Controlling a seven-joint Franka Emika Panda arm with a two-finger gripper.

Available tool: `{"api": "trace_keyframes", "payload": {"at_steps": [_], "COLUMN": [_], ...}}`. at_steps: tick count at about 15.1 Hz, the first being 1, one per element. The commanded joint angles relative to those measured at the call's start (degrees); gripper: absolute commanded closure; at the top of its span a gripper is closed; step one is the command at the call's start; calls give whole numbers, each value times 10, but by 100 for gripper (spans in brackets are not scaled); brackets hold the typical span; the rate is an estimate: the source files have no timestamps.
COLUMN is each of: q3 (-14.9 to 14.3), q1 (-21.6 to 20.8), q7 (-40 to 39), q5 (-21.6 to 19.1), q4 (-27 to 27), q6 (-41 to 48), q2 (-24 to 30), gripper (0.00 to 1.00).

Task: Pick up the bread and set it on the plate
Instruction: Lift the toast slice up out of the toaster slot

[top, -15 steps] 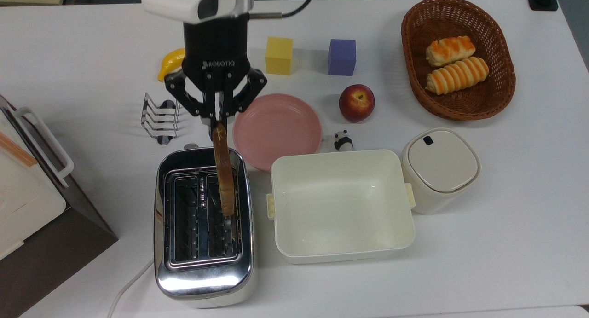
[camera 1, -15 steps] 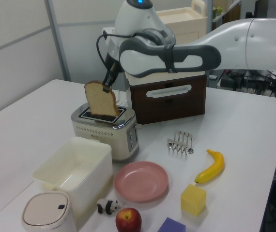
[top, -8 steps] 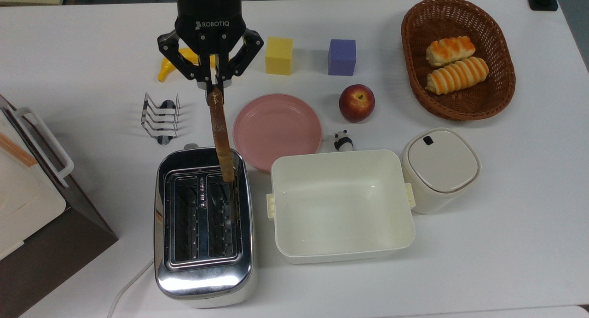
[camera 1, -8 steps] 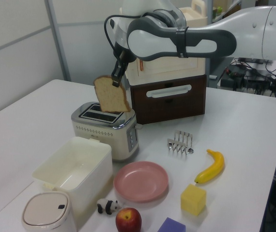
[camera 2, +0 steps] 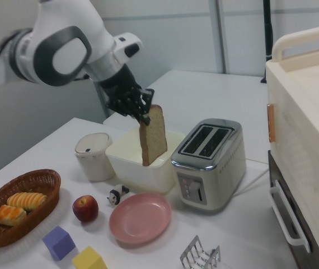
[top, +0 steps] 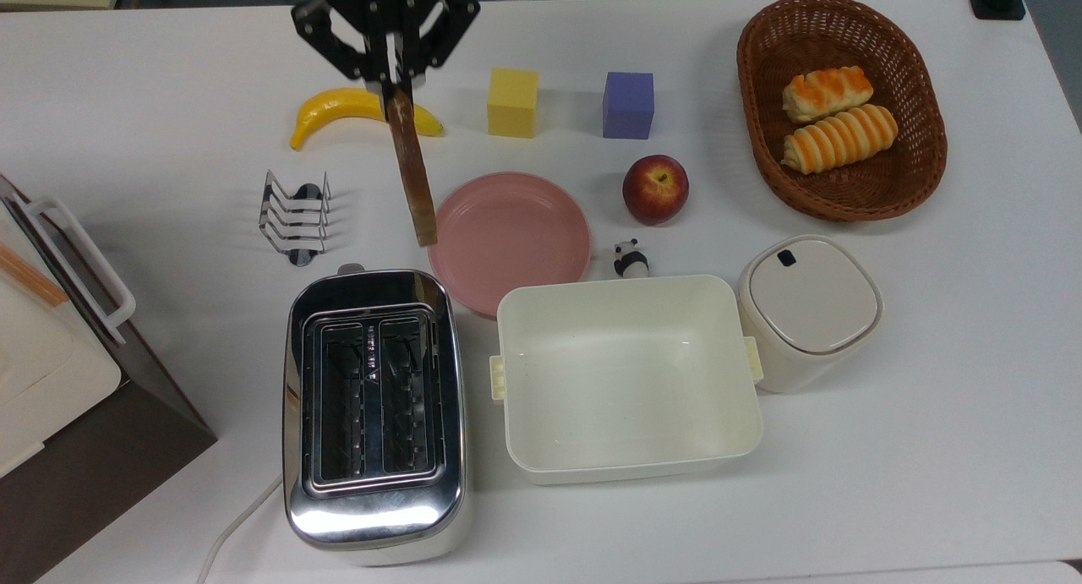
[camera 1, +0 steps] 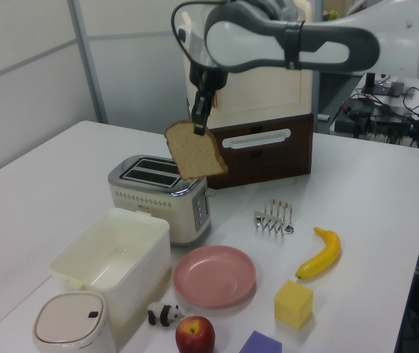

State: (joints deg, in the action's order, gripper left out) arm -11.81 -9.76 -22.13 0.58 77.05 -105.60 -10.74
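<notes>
I had lifted the bread [camera 1: 196, 151] clear of the toaster [top: 374, 411]; the pincer [top: 396, 79] clenched its top corner, and it hung high, just short of the plate [top: 541, 237]

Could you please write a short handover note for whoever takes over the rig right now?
Gripper: shut on the thin tan wholemeal bread slice, pinching its top corner; the slice hangs in the air, edge-on in the top view.
Round pink plate: bare on the white table, between the chrome two-slot toaster and the red apple.
Done: bread is out of the toaster, both slots vacant.
Left: carry the slice over the plate, lower it, lay it flat and release.
</notes>
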Motion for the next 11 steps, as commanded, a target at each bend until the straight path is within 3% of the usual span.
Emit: {"api": "trace_keyframes", "payload": {"at_steps": [1,5,11], "q3": [-2,-2,-2], "q1": [2,2,1], "q7": [-36,-41,-49], "q5": [-1,-1,-1], "q4": [40,51,67], "q6": [28,93,106], "q2": [59,62,62], "gripper": [100,100,100]}}
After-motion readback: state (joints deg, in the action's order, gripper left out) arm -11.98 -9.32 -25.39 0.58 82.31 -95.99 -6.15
